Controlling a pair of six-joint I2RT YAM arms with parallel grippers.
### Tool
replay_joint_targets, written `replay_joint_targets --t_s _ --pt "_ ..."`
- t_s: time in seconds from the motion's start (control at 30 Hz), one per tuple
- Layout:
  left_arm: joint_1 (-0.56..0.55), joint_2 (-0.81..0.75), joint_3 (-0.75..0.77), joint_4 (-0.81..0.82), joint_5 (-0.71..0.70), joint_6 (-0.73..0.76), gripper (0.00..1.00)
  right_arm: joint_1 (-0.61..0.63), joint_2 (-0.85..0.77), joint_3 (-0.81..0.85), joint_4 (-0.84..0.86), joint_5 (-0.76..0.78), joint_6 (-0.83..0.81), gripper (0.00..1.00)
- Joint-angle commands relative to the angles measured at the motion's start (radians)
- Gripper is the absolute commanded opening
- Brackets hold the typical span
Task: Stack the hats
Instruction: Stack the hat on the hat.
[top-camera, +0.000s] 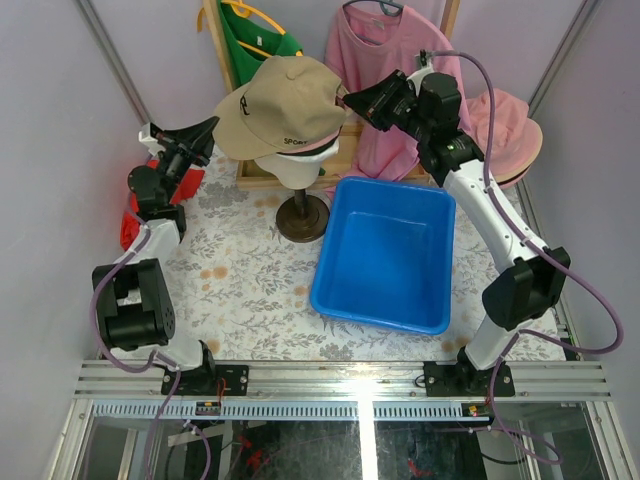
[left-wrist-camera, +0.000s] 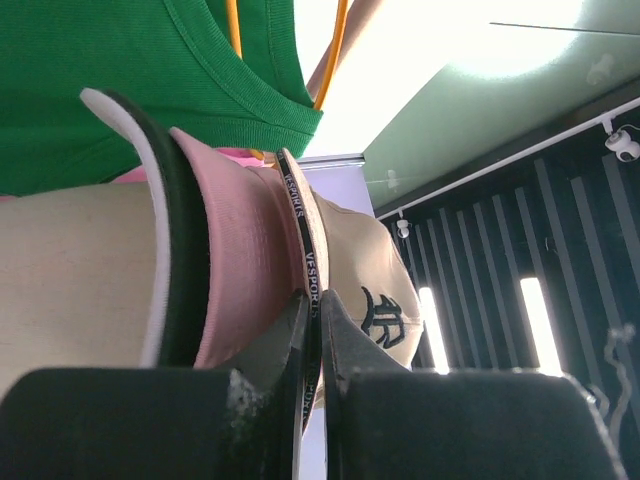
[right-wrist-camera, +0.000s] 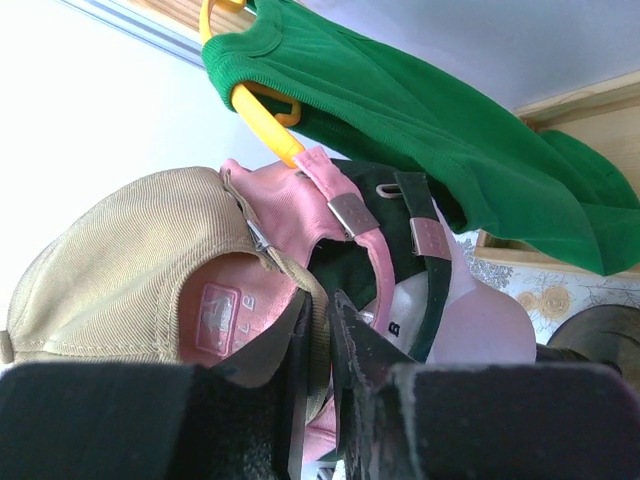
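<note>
Since the left gripper (left-wrist-camera: 312, 305) is clamped shut on the brim edge of the tan cap (top-camera: 285, 105), any sideways tug would likely drag that cap off the mannequin head (top-camera: 297, 168). The pink cap (left-wrist-camera: 235, 250) and dark cap (left-wrist-camera: 183, 260) nested under it might go too, and the narrow stand (top-camera: 302, 218) looks easy to tip. The right gripper (right-wrist-camera: 320, 305) sits at the tan cap's back rim with its jaws a thin slit apart. I cannot tell whether cloth is pinched there, but a caught strap would pull the stack backward.

Behind the stack hang a green shirt (top-camera: 250, 45) and a pink shirt (top-camera: 385, 60), close enough to snag. A blue bin (top-camera: 385, 250) sits just right of the stand, and another pink hat (top-camera: 512, 135) lies beside the right arm. Bare tabletop (top-camera: 250, 290) toward the arm bases gives the freest room.
</note>
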Motion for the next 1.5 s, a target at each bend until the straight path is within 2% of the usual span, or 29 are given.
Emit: replay_joint_targets --t_s 0.0,0.23,0.4,0.67,1.03,1.47 --pt "0.025 0.056 -0.004 0.090 -0.010 -0.247 0.00 -0.018 -0.033 -0.005 -0.019 0.005 -0.034 0.19" --pt "0.020 0.107 0.065 0.083 0.020 -0.253 0.00 -0.018 0.003 0.024 -0.055 0.014 -0.064 0.25" --pt "0.005 0.136 0.127 0.057 0.051 -0.235 0.00 -0.009 0.069 0.140 -0.122 0.009 -0.100 0.34" --pt "-0.004 0.156 0.188 0.006 0.091 -0.203 0.00 0.009 0.216 0.499 -0.426 0.106 -0.244 0.45" --pt "-0.003 0.144 0.192 -0.134 0.144 -0.106 0.00 0.023 0.314 0.712 -0.693 0.215 -0.402 0.49" --pt "0.002 0.128 0.208 -0.267 0.190 -0.011 0.00 0.057 0.348 0.704 -0.754 0.279 -0.468 0.51"
